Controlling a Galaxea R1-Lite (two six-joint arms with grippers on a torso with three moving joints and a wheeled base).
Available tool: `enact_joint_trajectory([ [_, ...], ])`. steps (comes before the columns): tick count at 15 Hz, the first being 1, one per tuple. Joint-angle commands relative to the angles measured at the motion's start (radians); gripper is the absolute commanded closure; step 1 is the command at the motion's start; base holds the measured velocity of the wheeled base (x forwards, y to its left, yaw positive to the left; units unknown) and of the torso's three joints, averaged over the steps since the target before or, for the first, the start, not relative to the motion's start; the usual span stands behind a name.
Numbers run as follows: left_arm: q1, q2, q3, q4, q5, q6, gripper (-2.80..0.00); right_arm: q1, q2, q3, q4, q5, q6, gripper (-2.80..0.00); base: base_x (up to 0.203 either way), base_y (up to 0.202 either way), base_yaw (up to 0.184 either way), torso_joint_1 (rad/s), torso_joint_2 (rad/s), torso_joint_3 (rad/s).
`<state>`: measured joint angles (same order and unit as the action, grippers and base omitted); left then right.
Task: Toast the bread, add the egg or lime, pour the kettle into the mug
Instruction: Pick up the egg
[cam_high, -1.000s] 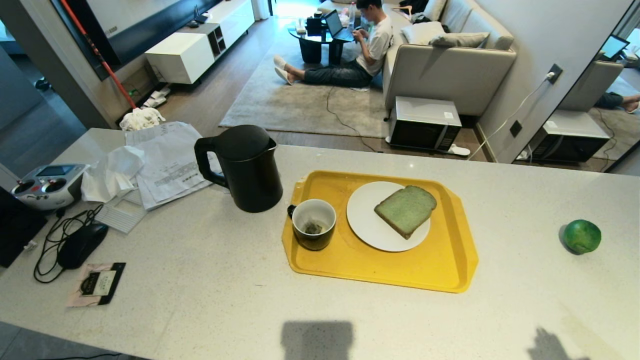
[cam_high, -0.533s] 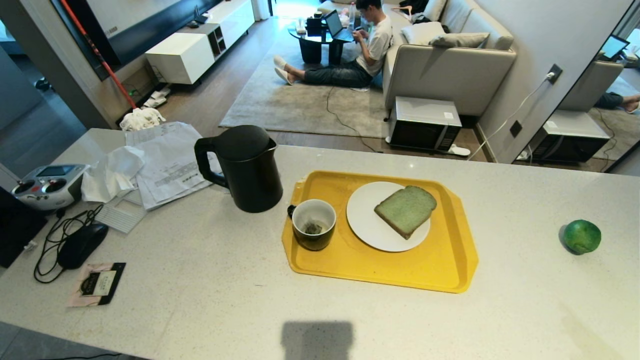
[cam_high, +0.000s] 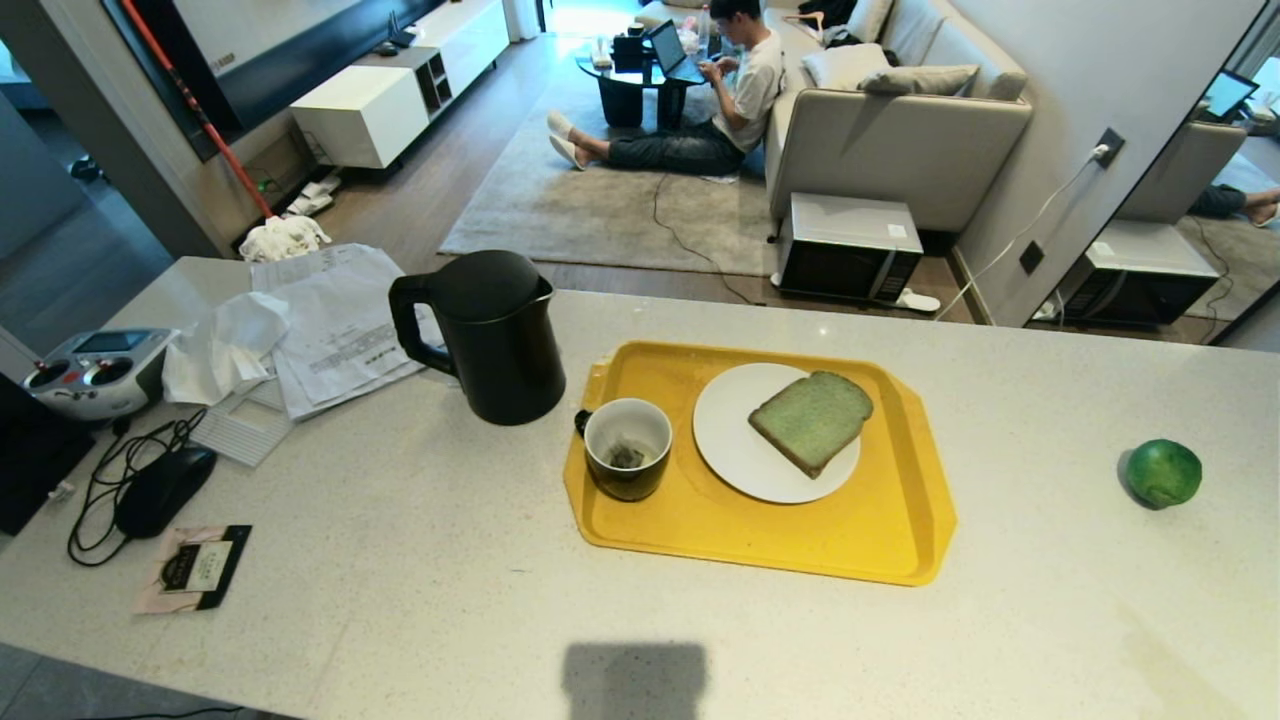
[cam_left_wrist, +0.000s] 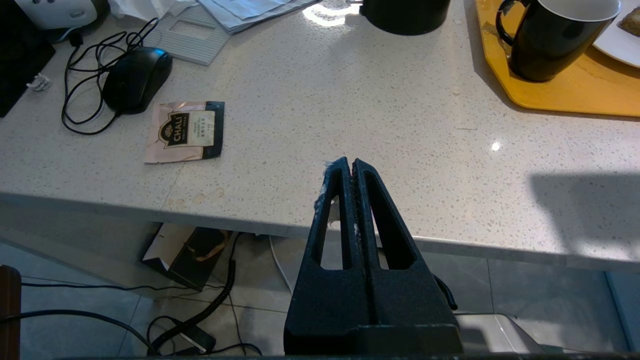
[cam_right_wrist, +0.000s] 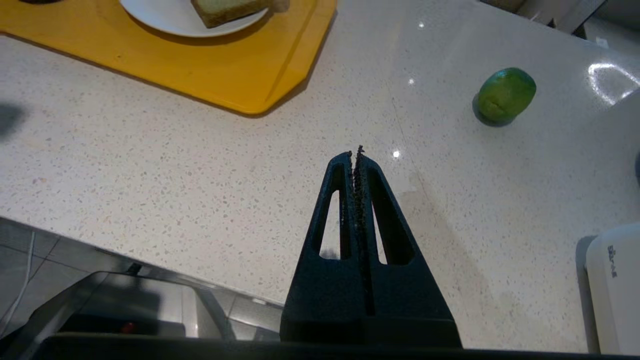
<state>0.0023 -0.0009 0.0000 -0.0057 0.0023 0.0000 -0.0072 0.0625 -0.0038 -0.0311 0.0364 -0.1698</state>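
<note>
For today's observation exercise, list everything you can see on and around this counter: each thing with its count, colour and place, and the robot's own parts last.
kettle: one, black, on the counter left of the tray
tray: one, yellow, mid-counter
mug: one, dark outside, white inside, tea bag in it, at the tray's left end
plate: one, white, on the tray
bread: one slice, pale green, on the plate
lime: one, green, on the counter far right
papers: a white heap, far left
mouse: one, black, corded, left edge
tea packet: one, pink and black, near left
microwave: one, white, on the floor beyond
person: one, seated on the rug
left gripper: black, shut, empty, at the counter's near edge
right gripper: black, shut, empty, over the bare counter near the lime
</note>
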Motion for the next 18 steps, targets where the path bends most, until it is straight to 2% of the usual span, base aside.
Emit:
enact_joint_trajectory([
  [1, 0.001, -0.001, 0.002, 0.0, -0.001, 0.0, 0.0, 0.001, -0.063, 0.005, 0.007, 0.005, -0.007, 0.0, 0.0, 0.0, 0.0, 0.0, 0.0, 0.0],
  [10, 0.001, -0.001, 0.002, 0.0, 0.001, 0.0, 0.0, 0.001, -0.063, 0.005, 0.033, -0.026, 0.085, 0.0, 0.0, 0.0, 0.0, 0.0, 0.0, 0.0],
  [18, 0.001, -0.001, 0.002, 0.0, -0.001, 0.0, 0.0, 0.001, -0.063, 0.005, 0.031, 0.0, 0.069, 0.0, 0.0, 0.0, 0.0, 0.0, 0.0, 0.0],
])
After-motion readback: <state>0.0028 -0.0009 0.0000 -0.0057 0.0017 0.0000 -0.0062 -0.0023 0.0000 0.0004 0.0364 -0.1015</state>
